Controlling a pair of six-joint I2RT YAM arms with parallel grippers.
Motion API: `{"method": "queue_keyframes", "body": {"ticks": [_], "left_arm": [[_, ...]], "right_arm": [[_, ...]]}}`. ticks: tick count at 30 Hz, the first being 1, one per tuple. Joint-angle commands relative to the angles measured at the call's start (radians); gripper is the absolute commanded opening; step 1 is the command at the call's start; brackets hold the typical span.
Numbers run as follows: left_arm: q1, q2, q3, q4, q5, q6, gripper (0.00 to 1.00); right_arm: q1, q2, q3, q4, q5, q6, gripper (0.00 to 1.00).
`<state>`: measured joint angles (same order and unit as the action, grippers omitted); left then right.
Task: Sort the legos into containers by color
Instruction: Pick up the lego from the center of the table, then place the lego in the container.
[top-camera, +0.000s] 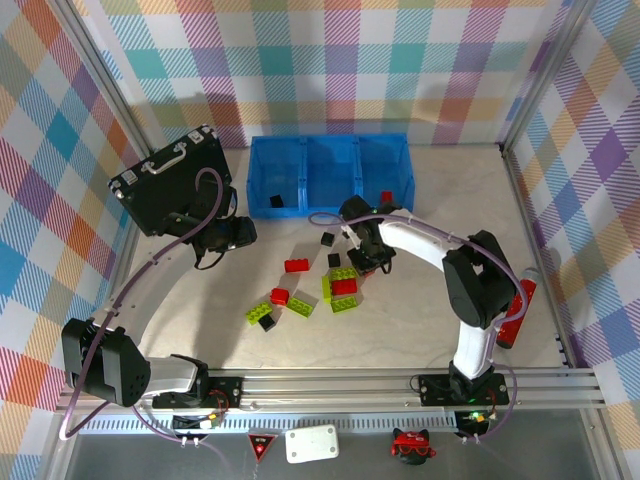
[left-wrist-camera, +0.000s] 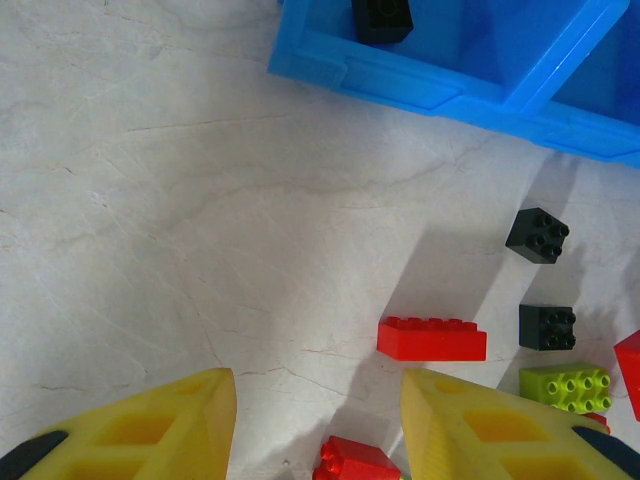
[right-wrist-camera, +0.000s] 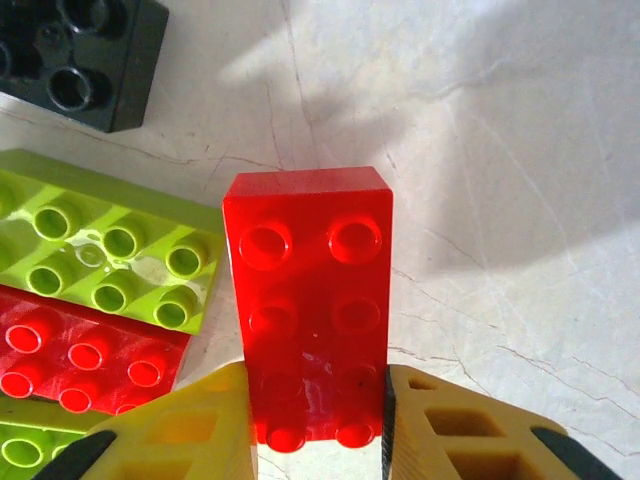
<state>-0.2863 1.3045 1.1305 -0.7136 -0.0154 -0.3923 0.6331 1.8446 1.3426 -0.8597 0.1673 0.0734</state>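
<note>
The right gripper (right-wrist-camera: 318, 425) jaws pinched the red brick (right-wrist-camera: 310, 290) by one end only — it could swivel free during lifting; left gripper (left-wrist-camera: 318, 420) jaws stood parted, empty.

The pale, marbled tabletop (top-camera: 430, 320) carries a blue tray (top-camera: 300, 210) at twelve o'clock, a black case (top-camera: 170, 190) at ten, and loose red, lime and black legos (top-camera: 300, 305) around its centre. A red pen-like object (top-camera: 518, 312) lies near three o'clock.

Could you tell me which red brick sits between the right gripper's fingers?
The eight-stud red brick beside the lime-green brick, its near end flanked by the fingers; the rest lie free.
</note>
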Motion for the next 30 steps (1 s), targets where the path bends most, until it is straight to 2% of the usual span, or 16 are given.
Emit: {"method": "queue_keyframes", "body": {"ticks": [1,11,18,26,30], "left_arm": [[0.001,-0.023,0.009,-0.02,0.007,0.006,0.47],[0.001,-0.028,-0.022,-0.007,0.02,-0.002,0.47],[0.001,-0.042,-0.031,-0.015,0.023,0.0,0.47],[0.001,-0.059,-0.031,-0.034,0.015,0.004,0.47],[0.001,-0.061,-0.029,-0.035,0.015,0.002,0.47]], "right_arm": [[-0.033,-0.042,0.045,-0.035,-0.01,0.036,0.32],[-0.159,0.033,0.243,-0.101,-0.015,0.042,0.32],[-0.254,0.185,0.511,-0.177,-0.016,0.009,0.32],[-0.318,0.402,0.825,-0.252,-0.024,-0.017,0.32],[-0.334,0.474,0.91,-0.229,-0.086,-0.008,0.32]]}}
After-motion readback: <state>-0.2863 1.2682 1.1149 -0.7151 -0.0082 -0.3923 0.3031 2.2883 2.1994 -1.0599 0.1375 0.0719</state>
